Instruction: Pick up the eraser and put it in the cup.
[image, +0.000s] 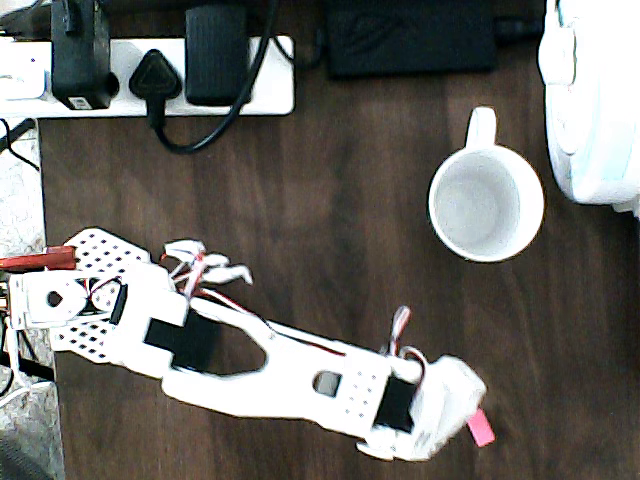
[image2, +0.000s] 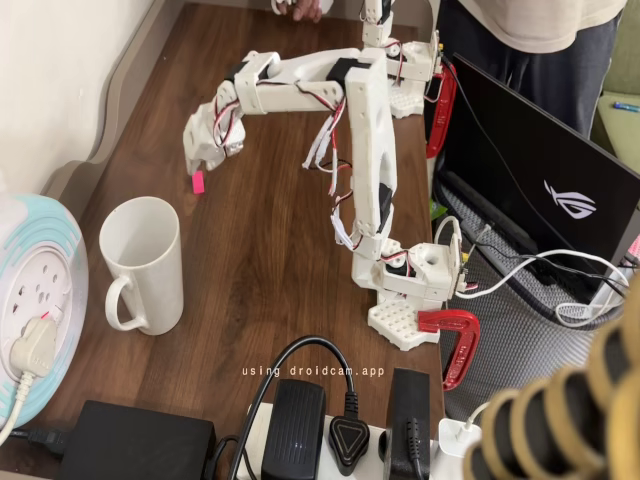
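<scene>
The eraser (image: 481, 429) is a tiny pink block that lies at the tip of my white gripper (image: 462, 408) at the lower right of the overhead view. In the fixed view the eraser (image2: 198, 181) lies right by the fingertips of the gripper (image2: 200, 164), on the dark wooden table, and the jaws do not hold it yet. The cup (image: 487, 210) is a white mug standing upright with its handle pointing to the top of the overhead view, well away from the gripper. In the fixed view the cup (image2: 142, 262) stands nearer the camera than the eraser.
A white power strip (image: 150, 76) with black plugs and a black adapter (image: 412, 38) lie along the top edge. A round white-and-blue extension reel (image: 595, 100) sits right of the cup. A laptop (image2: 540, 180) and a person stand beside the arm's base (image2: 415, 290).
</scene>
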